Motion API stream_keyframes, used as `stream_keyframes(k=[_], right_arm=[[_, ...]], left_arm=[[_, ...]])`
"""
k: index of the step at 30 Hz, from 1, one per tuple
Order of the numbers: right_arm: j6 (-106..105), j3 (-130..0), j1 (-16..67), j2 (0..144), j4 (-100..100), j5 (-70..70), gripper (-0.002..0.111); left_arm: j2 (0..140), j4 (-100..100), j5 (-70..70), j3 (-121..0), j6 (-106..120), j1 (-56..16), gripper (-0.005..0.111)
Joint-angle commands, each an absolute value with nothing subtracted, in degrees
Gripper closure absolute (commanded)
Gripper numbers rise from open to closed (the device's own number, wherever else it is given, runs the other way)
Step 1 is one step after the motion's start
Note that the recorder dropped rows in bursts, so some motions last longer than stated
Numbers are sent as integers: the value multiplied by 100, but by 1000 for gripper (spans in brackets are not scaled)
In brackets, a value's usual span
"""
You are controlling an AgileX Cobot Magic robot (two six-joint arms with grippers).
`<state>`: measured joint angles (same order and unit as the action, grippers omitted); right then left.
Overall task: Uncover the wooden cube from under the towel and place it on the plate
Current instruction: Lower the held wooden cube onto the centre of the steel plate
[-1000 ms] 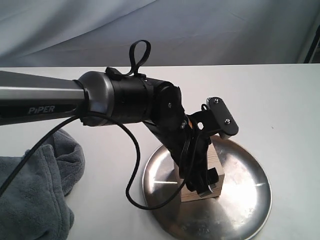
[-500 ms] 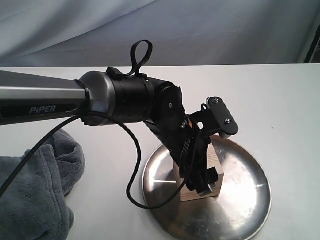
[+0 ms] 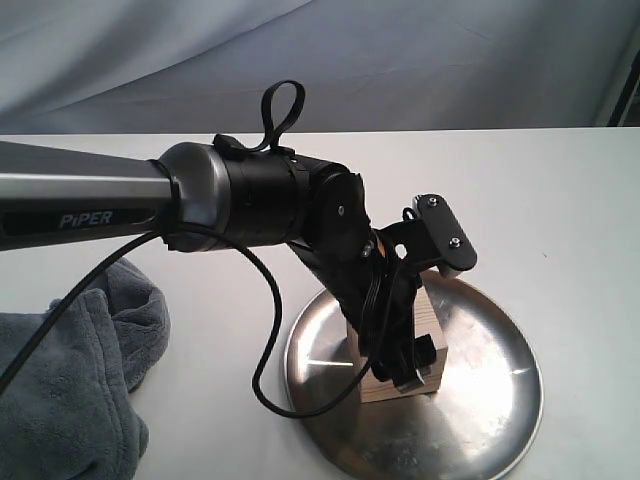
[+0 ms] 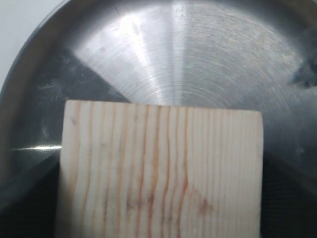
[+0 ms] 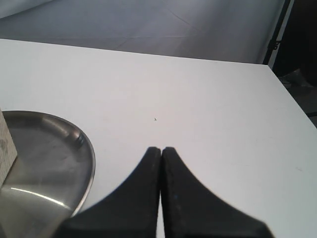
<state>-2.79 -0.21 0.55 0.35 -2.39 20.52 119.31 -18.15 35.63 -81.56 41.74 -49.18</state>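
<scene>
Pale wooden cube [image 3: 432, 325] sits on the silver plate [image 3: 490, 400]; left jaws straddle it, gripping or released I cannot tell; right jaws are pressed together above the tabletop [image 5: 198, 99].

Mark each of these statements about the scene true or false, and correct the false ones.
1. The wooden cube sits on the plate. True.
2. The towel covers the cube. False: it lies bunched on the table beside the plate, and the cube is bare.
3. The right claw is shut with nothing in it. True.
4. The left claw hangs over the towel. False: it is down at the cube, over the plate.
</scene>
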Motion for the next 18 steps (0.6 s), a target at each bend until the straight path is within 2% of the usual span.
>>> stream_keyframes(k=[1,3,18], right_arm=[[-298,0,66,0,-212,1999,108],[-298,0,66,0,-212,1999,108],[-298,0,66,0,-212,1999,108]], left_arm=[[11927,-1824,3462,-8226,3886,-4926,10],[11927,-1784,3462,-8226,3886,-4926,2],[11169,-1483,3917,-8226,3898,-4926,2]])
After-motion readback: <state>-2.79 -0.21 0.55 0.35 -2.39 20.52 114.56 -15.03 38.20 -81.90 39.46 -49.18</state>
